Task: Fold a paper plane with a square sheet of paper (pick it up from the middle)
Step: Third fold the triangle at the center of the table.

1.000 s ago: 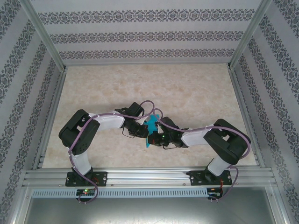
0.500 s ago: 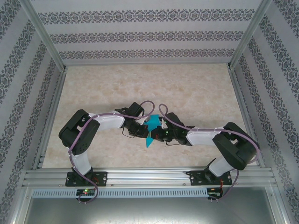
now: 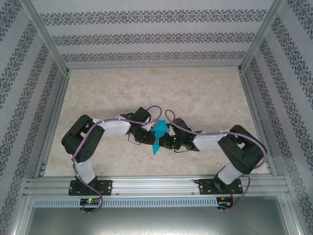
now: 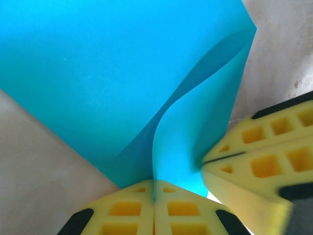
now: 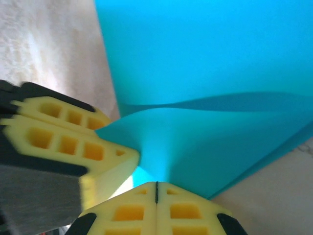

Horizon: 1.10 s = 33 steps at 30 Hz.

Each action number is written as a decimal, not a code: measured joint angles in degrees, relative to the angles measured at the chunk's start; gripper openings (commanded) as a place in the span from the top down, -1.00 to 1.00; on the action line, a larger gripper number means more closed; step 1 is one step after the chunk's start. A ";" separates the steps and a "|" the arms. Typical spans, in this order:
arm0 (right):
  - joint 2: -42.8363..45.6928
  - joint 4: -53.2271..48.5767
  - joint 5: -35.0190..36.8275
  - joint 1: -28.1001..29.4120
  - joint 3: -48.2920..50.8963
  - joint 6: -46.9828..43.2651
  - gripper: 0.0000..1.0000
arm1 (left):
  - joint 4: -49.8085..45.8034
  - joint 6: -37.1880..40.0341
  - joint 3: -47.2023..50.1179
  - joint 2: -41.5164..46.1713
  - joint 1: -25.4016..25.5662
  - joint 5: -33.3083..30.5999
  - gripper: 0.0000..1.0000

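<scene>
Top external view: sheet of paper (image 3: 157, 132) sits near the middle of the table (image 3: 146, 88), between left gripper (image 3: 148, 137) and right gripper (image 3: 165, 142); left is pinching it, right is pressing on it with closed tips, tips nearly touching, sheet buckling away from them; risk: arms pulling apart could tear it; thin paper could slip out, so the crease goes crooked.

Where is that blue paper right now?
In the top view, the blue paper is near the table's front centre, pinched by the left hand, with the right hand's closed tips against it.
</scene>
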<state>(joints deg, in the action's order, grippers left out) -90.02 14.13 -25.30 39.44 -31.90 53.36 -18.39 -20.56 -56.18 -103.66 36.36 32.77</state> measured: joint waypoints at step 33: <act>-3.37 -0.79 -3.10 -8.94 -2.49 -3.91 1.00 | -0.33 0.04 -0.09 0.00 0.02 0.02 0.82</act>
<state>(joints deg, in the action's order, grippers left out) -93.38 13.34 -28.40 30.50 -34.39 49.45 -18.72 -20.51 -56.27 -103.66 36.38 32.80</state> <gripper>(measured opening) 0.041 0.092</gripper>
